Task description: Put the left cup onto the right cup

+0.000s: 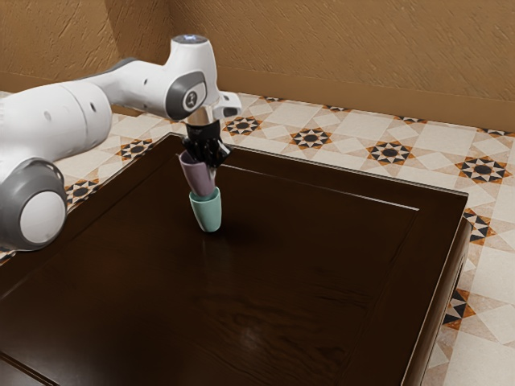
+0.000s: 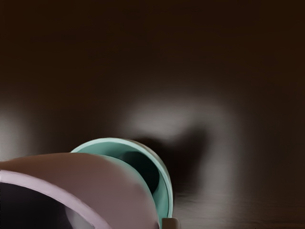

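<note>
The tool [image 1: 208,163] grips the purple cup [image 1: 198,178] by its rim, its base nested in the teal cup [image 1: 208,213] standing on the surface [image 1: 306,273].

No text, label or number is readable on the purple cup [image 1: 198,178], the teal cup [image 1: 208,214], the arm [image 1: 72,121] or the table [image 1: 322,265]

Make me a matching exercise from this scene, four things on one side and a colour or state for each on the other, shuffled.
1 purple cup
2 teal cup
3 table
4 gripper

A dark brown wood
B upright on the table
C black, clamped on a rim
D tilted, lower end at the other cup's mouth

Pairs: 1-D, 2-B, 3-A, 4-C
</note>
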`<state>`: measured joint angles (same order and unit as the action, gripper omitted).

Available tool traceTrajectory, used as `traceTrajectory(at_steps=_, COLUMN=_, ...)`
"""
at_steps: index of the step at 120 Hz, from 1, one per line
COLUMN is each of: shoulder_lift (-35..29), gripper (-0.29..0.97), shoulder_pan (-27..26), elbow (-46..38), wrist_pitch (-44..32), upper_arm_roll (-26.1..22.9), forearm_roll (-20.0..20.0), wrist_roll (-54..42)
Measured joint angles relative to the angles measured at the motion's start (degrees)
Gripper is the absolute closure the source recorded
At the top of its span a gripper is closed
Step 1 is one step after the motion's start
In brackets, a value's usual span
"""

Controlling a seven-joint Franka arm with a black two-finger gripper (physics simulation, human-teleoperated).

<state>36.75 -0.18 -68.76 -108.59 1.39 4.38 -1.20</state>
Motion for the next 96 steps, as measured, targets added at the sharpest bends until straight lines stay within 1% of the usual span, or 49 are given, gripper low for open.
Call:
traceTrajectory(at_steps=80, shoulder_lift=1.71, gripper=0.78, shoulder_pan=0.12, elbow=-0.87, wrist_pitch=-1.02, upper_arm_roll=0.00, forearm_roll=-0.42, wrist_roll=-0.10)
traceTrajectory(at_steps=82, shoulder_lift=1.76, gripper=0.76, shoulder_pan=0.11, elbow=-0.87, wrist_pitch=-1.02, upper_arm_roll=0.01, forearm_roll=-0.43, wrist_roll=-0.11)
traceTrajectory(at_steps=96, shoulder_lift=1.86, gripper=0.50, shoulder_pan=0.09, elbow=-0.87, wrist_pitch=-1.00, upper_arm_roll=0.02, forearm_roll=-0.65, wrist_roll=-0.21)
